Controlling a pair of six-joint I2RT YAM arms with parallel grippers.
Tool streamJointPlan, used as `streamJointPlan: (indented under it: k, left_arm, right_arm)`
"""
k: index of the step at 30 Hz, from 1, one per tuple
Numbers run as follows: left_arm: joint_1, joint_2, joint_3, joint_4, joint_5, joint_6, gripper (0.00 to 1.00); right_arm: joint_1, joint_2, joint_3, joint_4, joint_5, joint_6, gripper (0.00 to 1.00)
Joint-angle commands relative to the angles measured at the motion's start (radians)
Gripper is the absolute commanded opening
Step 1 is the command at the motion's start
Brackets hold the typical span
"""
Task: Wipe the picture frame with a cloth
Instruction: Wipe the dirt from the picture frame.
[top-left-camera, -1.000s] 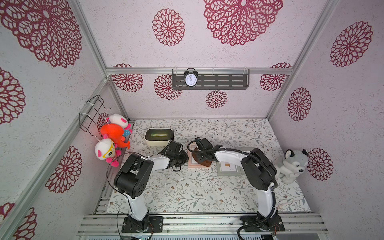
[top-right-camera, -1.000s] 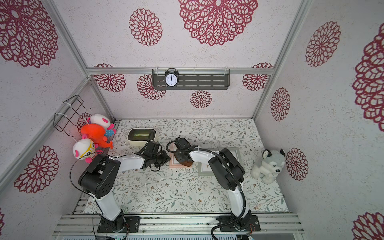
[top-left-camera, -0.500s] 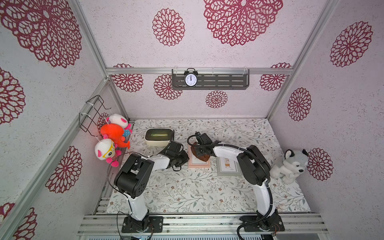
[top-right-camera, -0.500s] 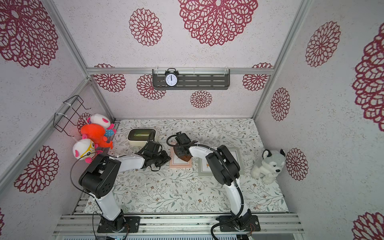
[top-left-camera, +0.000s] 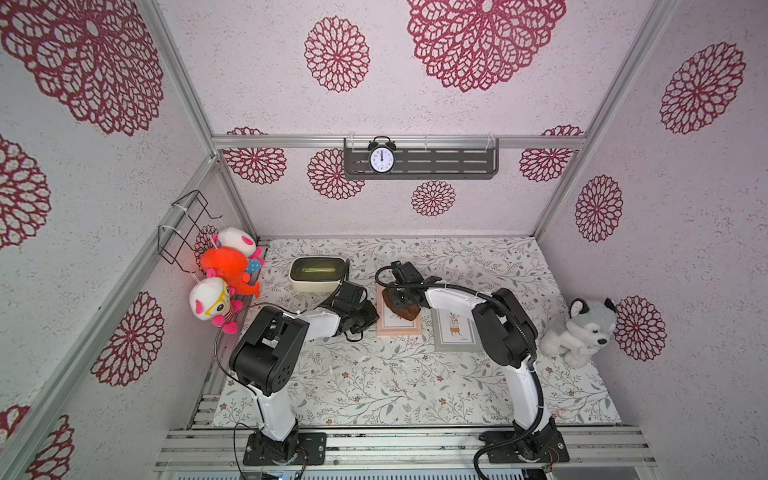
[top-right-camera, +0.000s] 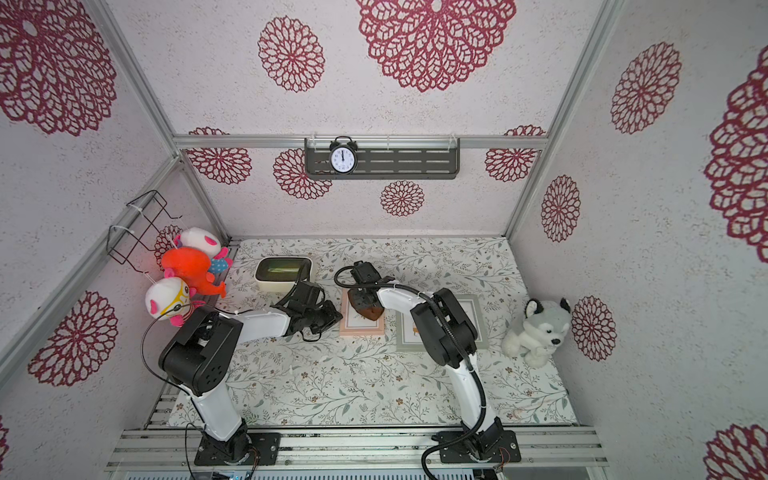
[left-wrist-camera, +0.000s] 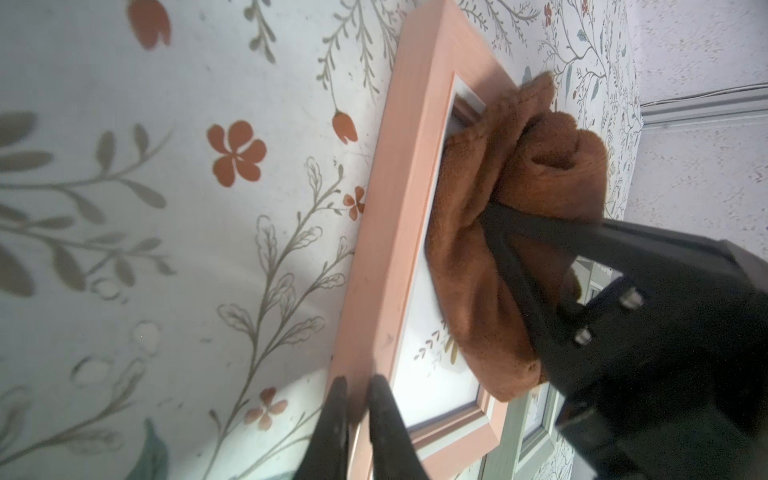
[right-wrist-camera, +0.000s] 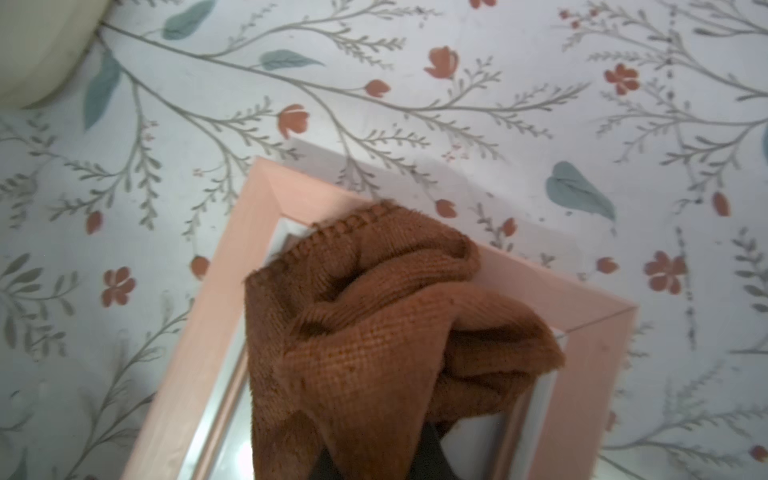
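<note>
Floral tabletop (top-left-camera: 374, 382); wiping was under way. The right gripper (left-wrist-camera: 498, 216) clamped the cloth (right-wrist-camera: 365, 353), bunched over one end of the pink frame (left-wrist-camera: 386, 249). The left gripper (left-wrist-camera: 358, 388) pinched the frame's side rail. The next move likely called for a pressed drag toward the frame's bare end.

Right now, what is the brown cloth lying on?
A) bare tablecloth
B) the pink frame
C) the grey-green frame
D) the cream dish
B: the cloth, pinched by the right gripper, lies on the far end of the pink frame.
</note>
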Motion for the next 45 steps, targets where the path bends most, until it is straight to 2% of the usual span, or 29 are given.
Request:
streamJointPlan:
  k: [1,3,5,8,11,13,17,20,24,28,31,35,40,42,45]
  left_arm:
    - [-0.016,0.085,-0.043,-0.194,-0.04,0.012,0.13]
    - [-0.016,0.083,-0.04,-0.199,-0.039,0.016,0.13]
    - [-0.017,0.083,-0.035,-0.204,-0.04,0.019,0.13]
    - [-0.017,0.081,-0.033,-0.205,-0.045,0.017,0.13]
    - [-0.018,0.085,-0.03,-0.207,-0.045,0.016,0.13]
    - [-0.018,0.086,-0.03,-0.208,-0.046,0.015,0.13]
    - [-0.018,0.088,-0.03,-0.208,-0.041,0.018,0.13]
    - [-0.017,0.085,-0.031,-0.208,-0.041,0.021,0.13]
    - [-0.017,0.085,-0.026,-0.21,-0.044,0.024,0.13]
    - [-0.018,0.088,-0.02,-0.212,-0.046,0.022,0.13]
    - [-0.018,0.092,-0.02,-0.213,-0.047,0.022,0.13]
    - [-0.018,0.091,-0.023,-0.211,-0.042,0.022,0.13]
    - [-0.02,0.074,-0.033,-0.208,-0.046,0.028,0.13]
    - [-0.02,0.07,-0.035,-0.206,-0.047,0.029,0.13]
    - [-0.02,0.063,-0.033,-0.208,-0.048,0.029,0.13]
  right_arm:
    - [0.043,-0.048,-0.183,-0.134,-0.071,0.039,0.0]
    - [-0.001,-0.096,-0.199,-0.151,-0.032,0.016,0.0]
    - [-0.06,-0.084,-0.149,-0.173,0.006,-0.005,0.0]
    - [-0.09,0.024,-0.006,-0.199,0.057,-0.012,0.0]
    - [-0.058,0.114,0.083,-0.206,0.013,0.034,0.0]
    - [-0.019,0.102,0.042,-0.169,-0.039,0.059,0.0]
    - [0.027,-0.007,-0.139,-0.111,-0.121,0.072,0.0]
    - [-0.015,-0.086,-0.202,-0.136,-0.062,0.029,0.0]
    - [-0.104,-0.038,-0.084,-0.189,0.036,-0.006,0.0]
    - [-0.052,0.096,0.072,-0.194,-0.021,0.019,0.0]
    - [0.026,0.134,0.071,-0.148,-0.099,0.061,0.0]
    - [0.05,0.035,-0.1,-0.092,-0.119,0.101,0.0]
    - [-0.032,-0.194,-0.333,-0.073,-0.063,0.054,0.0]
    - [-0.088,-0.228,-0.347,-0.08,-0.028,0.039,0.0]
    - [-0.147,-0.211,-0.262,-0.122,0.048,0.038,0.0]
